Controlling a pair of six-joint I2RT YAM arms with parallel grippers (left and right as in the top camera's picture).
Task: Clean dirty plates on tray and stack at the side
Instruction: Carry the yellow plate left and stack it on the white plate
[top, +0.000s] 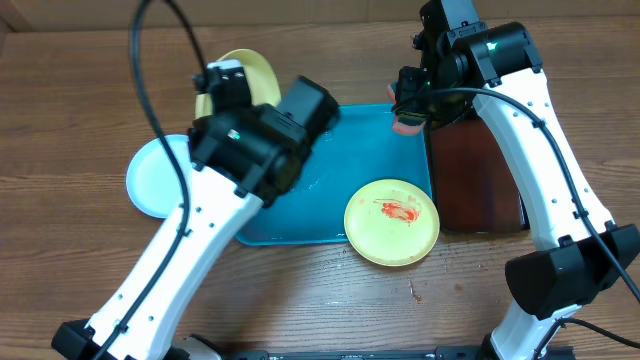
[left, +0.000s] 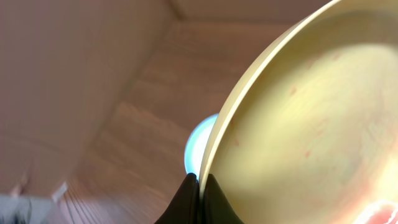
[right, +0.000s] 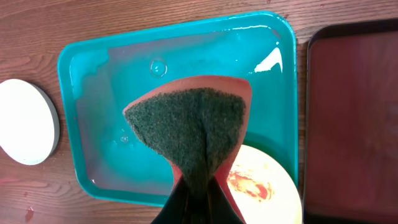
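Currently a yellow-green plate (left: 311, 124) is pinched by its rim in the left claw (left: 199, 182); the blue-white plate (left: 198, 149) is seen just beyond the claw, lower down.

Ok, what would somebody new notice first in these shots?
Probably the large bright turquoise plastic tray mid-table, with a pale yellow round plate smeared with red sauce overlapping its near right corner. Above the tray, the right arm's fingers pinch a green-faced red sponge, while the left arm's fingers clamp a second yellow plate by its rim.

Left arm (top: 215, 215) partly hides the tray (top: 365, 150) and far yellow plate (top: 252, 68).
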